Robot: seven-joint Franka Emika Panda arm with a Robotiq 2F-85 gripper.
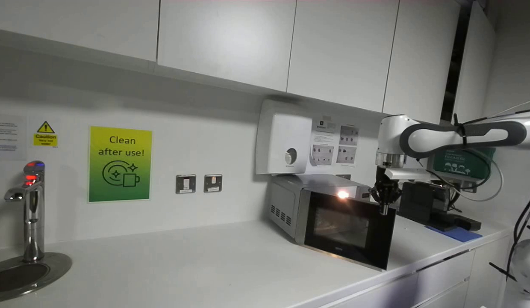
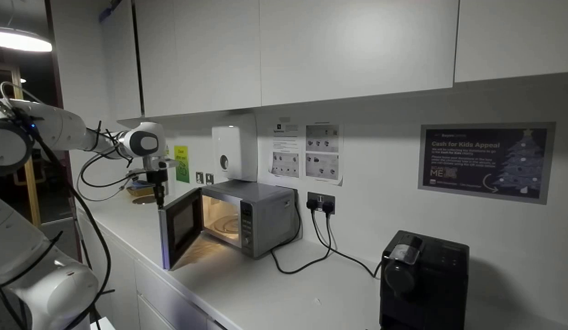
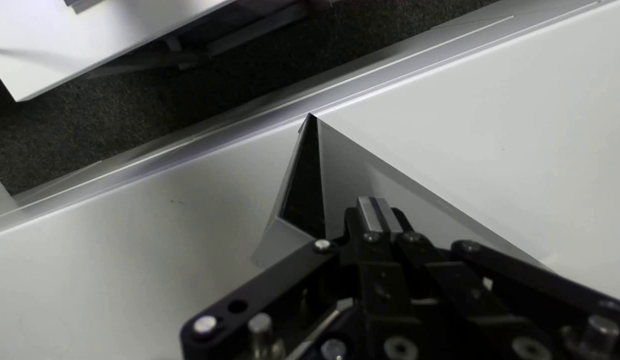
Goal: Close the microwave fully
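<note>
The silver-grey microwave stands on the counter and also shows in an exterior view from its control-panel side. Its black door is swung wide open, and a warm light shines on the turntable inside. The door's outer face shows in an exterior view. My gripper points down at the outer side of the door, by its top free corner; it shows there too. In the wrist view the fingertips are together with nothing between them, over the door. Whether they touch it I cannot tell.
A white dispenser hangs behind the microwave, under wall cabinets. A black coffee machine and black cables are on the counter. A tap stands at the far end. The door's free corner is near the counter's front edge.
</note>
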